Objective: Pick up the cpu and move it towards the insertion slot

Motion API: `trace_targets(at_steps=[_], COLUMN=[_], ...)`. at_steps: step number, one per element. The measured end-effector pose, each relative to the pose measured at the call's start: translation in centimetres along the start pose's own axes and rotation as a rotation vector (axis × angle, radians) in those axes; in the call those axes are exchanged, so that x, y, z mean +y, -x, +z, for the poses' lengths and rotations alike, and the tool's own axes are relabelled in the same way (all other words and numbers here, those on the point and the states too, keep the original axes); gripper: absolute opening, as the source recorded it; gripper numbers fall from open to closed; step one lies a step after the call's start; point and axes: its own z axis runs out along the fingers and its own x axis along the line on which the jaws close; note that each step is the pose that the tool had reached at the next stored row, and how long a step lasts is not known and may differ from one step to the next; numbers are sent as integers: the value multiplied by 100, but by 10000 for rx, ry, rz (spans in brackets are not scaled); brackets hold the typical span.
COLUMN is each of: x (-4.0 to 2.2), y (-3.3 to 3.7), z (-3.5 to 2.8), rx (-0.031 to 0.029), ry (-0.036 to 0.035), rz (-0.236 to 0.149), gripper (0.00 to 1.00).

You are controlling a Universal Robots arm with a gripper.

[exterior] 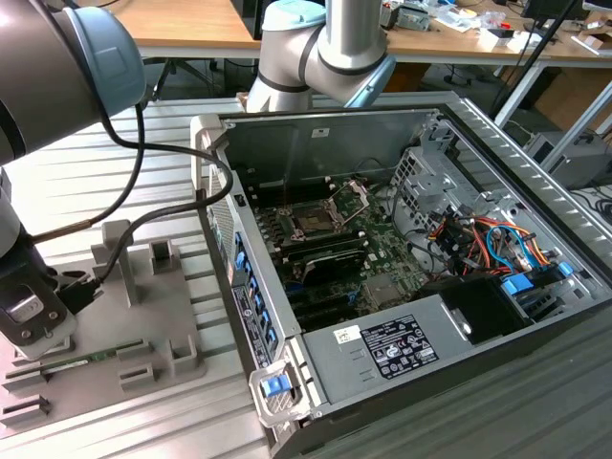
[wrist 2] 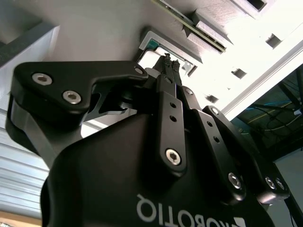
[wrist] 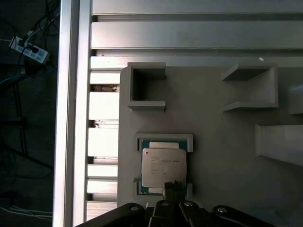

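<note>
- Exterior view: the arm (exterior: 67, 67) bends from a bulky elbow at ten o'clock down to a wrist held low over the grey tray (exterior: 153, 325). This is toward the exterior view's left, about eight o'clock from the computer case (exterior: 497, 153).
- The insertion slot (exterior: 314, 222) sits inside that case, well apart from the wrist, roughly at two o'clock from it.
- In the first wrist view the hand (wrist: 173, 185) points down at the tray, fingertips drawn close together at one edge of the cpu (wrist: 163, 165).
- The cpu lies flat in its nest on the tray, metal top up.
- The fingertips do not pinch that edge, but I cannot tell whether they touch it, because the hand's own links cover the contact.
- The wrist hides part of the tray's left side on the bench (exterior: 172, 143).
</note>
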Motion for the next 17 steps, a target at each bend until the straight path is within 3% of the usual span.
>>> trace_targets(at_steps=[6,11,17], x=[3,82,84], y=[1,-5,-40], z=[15,16,18], rx=[-3,-1,7], ry=[1,-1,-3], rz=[-1,0,-160], gripper=[11,11,11])
